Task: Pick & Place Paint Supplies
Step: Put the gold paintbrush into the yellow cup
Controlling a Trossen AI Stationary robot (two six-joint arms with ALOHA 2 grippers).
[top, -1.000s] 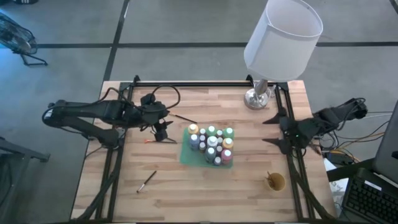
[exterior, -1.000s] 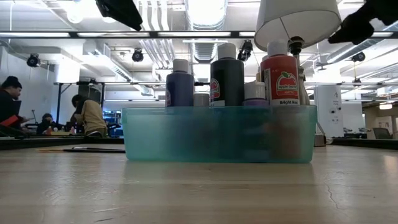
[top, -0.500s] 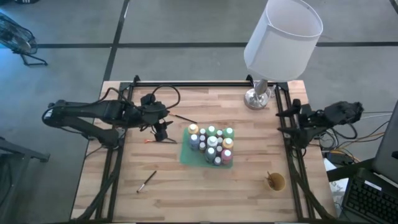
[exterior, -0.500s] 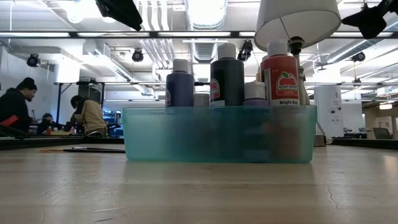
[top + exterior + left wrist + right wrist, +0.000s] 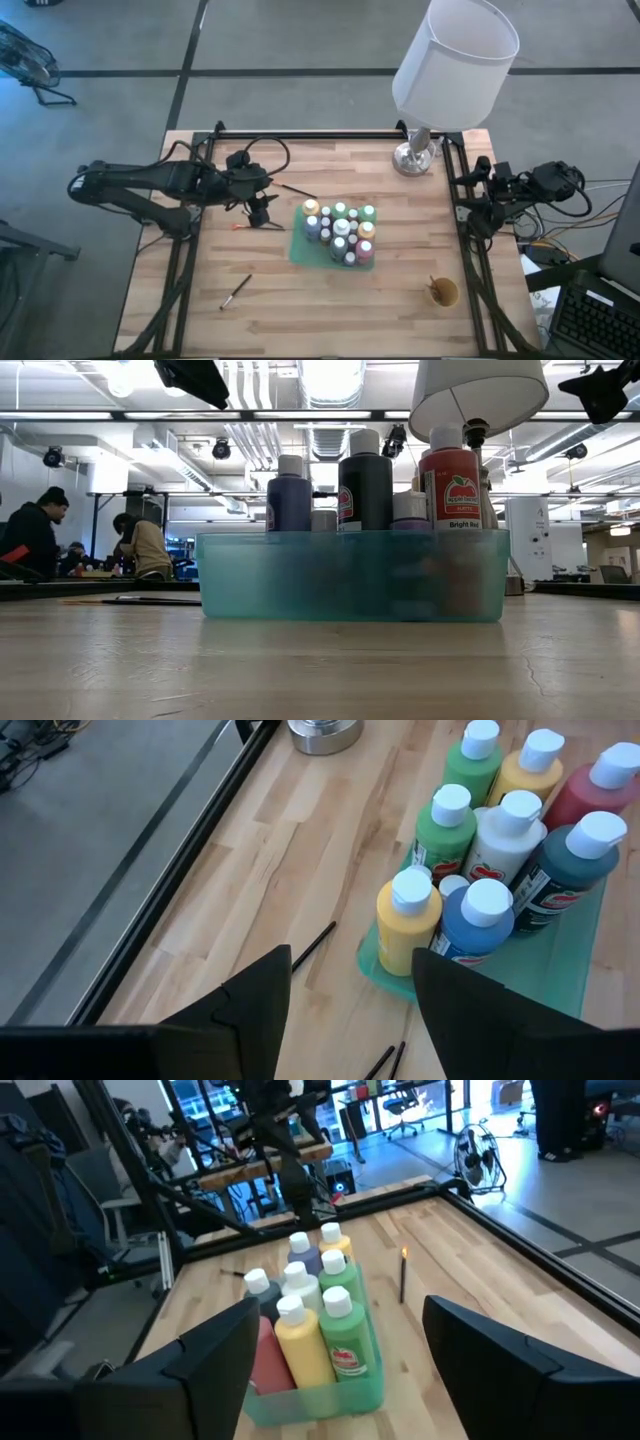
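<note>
Several pale-capped paint bottles stand upright in a green tray at mid-table; the left wrist view shows the bottles, the right wrist view shows them too. Thin dark brushes lie flat on the wood: one near the front left, one behind the tray, one orange-tipped. My left gripper hovers open just left of the tray. My right gripper is open at the table's right edge, facing the tray.
A lamp base stands at the far right under a big white shade. A small tan cup sits near the front right. Black frame rails run along both sides. People sit in the room behind.
My right gripper has drawn back from over the table toward its right edge and a little toward the far edge, turning as it went. The left arm, bottles and brushes have stayed put.
</note>
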